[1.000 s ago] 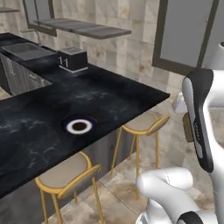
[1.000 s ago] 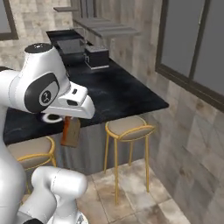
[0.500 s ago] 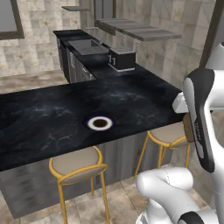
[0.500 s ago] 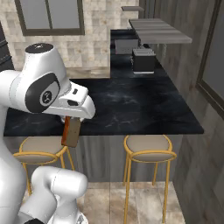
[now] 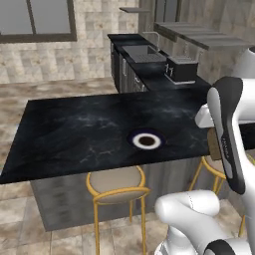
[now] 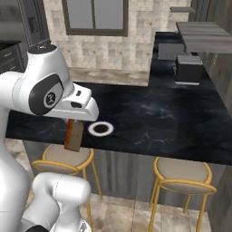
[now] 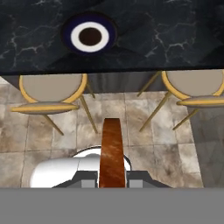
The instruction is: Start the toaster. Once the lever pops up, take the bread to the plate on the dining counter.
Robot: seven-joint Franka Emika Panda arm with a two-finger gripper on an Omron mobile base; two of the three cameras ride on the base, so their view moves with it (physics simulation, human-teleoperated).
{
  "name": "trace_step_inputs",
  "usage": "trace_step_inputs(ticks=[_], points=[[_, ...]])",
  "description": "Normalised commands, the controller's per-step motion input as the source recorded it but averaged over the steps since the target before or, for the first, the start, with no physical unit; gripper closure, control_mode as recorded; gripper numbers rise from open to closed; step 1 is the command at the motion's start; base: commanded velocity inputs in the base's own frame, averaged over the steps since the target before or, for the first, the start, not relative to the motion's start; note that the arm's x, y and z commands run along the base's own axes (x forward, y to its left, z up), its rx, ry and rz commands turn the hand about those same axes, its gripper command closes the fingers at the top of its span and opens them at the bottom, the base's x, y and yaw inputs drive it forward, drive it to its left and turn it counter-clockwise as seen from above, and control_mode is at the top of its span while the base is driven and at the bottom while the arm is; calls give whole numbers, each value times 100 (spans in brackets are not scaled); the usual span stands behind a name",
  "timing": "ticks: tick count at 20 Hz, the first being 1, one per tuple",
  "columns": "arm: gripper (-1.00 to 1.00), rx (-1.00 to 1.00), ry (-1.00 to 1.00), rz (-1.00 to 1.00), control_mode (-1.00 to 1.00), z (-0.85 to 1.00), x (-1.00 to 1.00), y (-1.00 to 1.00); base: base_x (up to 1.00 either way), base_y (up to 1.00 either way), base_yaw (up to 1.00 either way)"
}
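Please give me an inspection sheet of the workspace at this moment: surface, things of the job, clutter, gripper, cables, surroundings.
Surface: dining counter, black marble with white veins, on a grey base.
Job's things: plate lies flat near the counter's front edge, nothing on it. Bread hangs upright under the hand, off the counter, above a stool. Toaster stands on the far wall counter.
Clutter: nothing seen on the dining counter besides the plate.
Gripper: gripper shut on the bread, short of the plate.
Cables: nothing seen.
Surroundings: two stools with yellow frames at the counter's front; sink beyond the toaster; window in the tiled wall.
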Motion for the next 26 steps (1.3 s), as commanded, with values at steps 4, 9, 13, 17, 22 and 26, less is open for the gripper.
trace_step_inputs(ticks=[4, 9, 13, 17, 22, 26], points=[[100, 0, 0, 0, 100, 0, 0, 0, 20, 46, 14], [100, 0, 0, 0, 100, 0, 0, 0, 43, 19, 3], [100, 0, 0, 0, 100, 0, 0, 0, 64, 0, 0], [100, 0, 0, 0, 100, 0, 0, 0, 57, -3, 0], [100, 0, 0, 0, 100, 0, 0, 0, 38, -4, 0], [100, 3, 0, 0, -100, 0, 32, -5, 8, -1, 0]])
